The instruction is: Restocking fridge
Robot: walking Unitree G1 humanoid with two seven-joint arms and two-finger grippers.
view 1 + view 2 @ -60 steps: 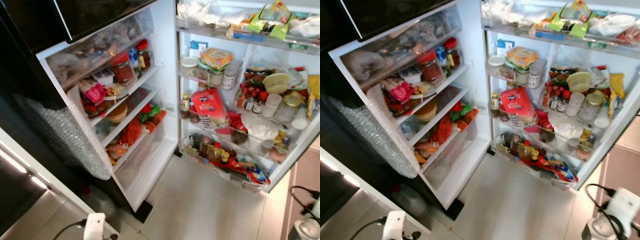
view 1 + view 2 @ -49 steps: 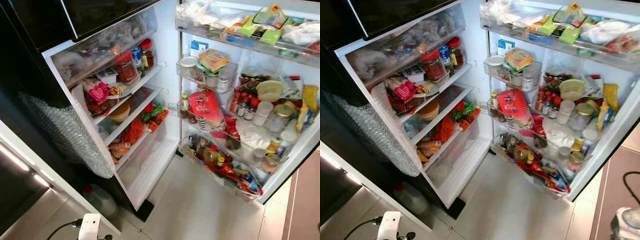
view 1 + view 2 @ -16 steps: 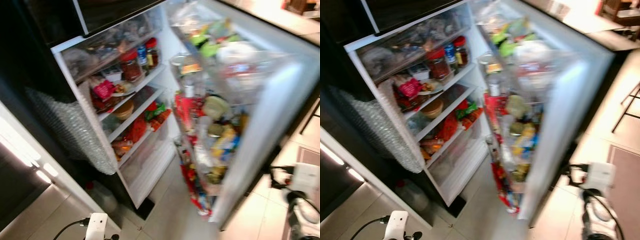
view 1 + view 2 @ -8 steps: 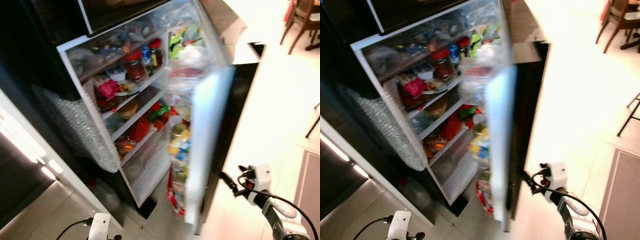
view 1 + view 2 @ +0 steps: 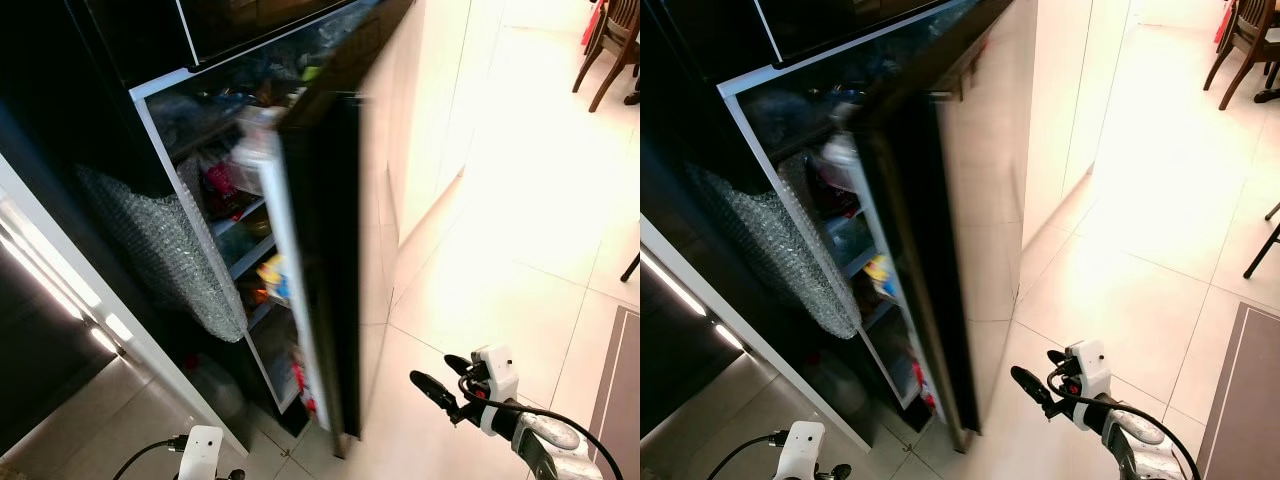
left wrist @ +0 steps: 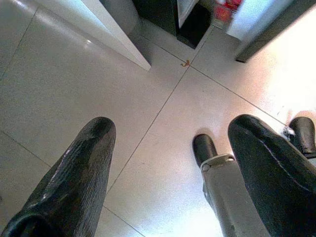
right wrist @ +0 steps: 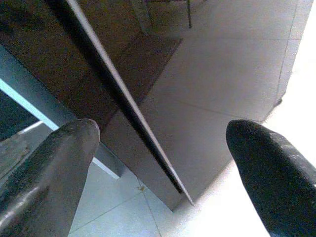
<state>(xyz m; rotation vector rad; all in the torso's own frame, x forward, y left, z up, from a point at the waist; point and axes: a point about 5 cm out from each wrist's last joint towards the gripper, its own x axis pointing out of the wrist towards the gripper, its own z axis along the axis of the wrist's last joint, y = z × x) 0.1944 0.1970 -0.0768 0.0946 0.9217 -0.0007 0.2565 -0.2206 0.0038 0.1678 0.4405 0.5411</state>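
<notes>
Pale floor tiles (image 5: pixel 520 250) flank fridge door (image 5: pixel 325 250), nearly closed.

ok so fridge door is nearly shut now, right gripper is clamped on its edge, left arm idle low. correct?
One thing is off: the right gripper is not clamped on the fridge door. The left eye view shows it hanging apart from the door, and the right wrist view shows its fingers spread with nothing between them. The door is nearly shut, and the left gripper hangs low over the floor.
</notes>
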